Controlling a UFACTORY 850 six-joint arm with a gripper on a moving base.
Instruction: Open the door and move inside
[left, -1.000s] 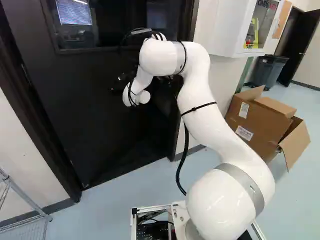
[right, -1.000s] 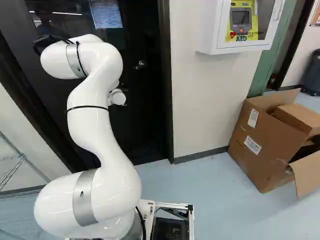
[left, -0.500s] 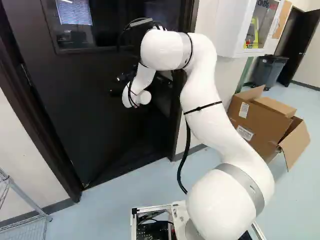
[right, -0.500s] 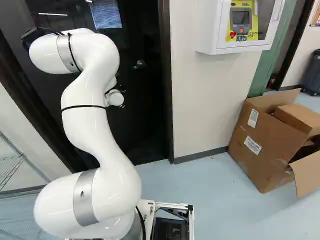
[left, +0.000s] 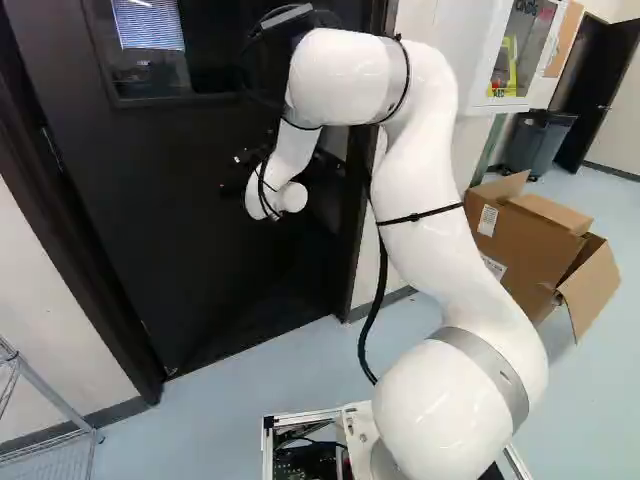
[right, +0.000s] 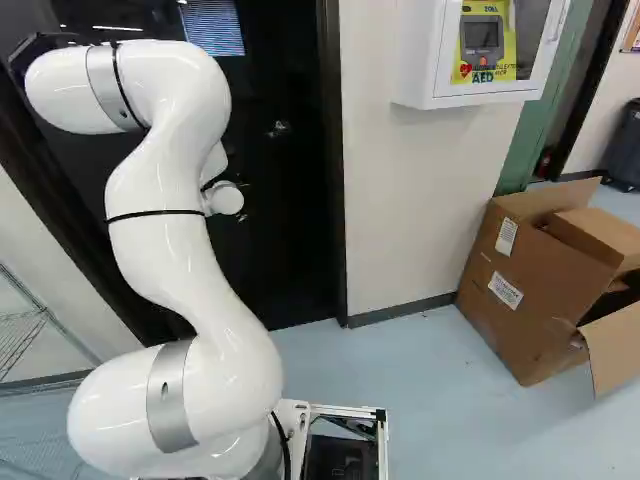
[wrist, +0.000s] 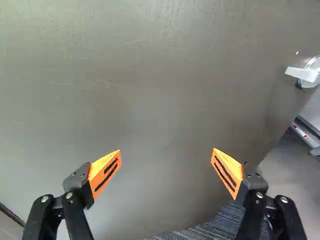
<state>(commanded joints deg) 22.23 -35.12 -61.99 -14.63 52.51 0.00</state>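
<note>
In the left base view, the white jointed arm (left: 430, 230) rose from its foot, bent over at a high elbow and sloped down to its wrist before the black windowed door (left: 180, 250). The black two-fingered gripper (left: 240, 172) was hard to make out against it. In the right base view, the elbow arched at the upper left, and the silver door lever (right: 279, 129) showed beyond the wrist. In the wrist view, the gripper (wrist: 166, 155) faced the door, its orange-padded fingers spread wide; the lever sat off to one side.
</note>
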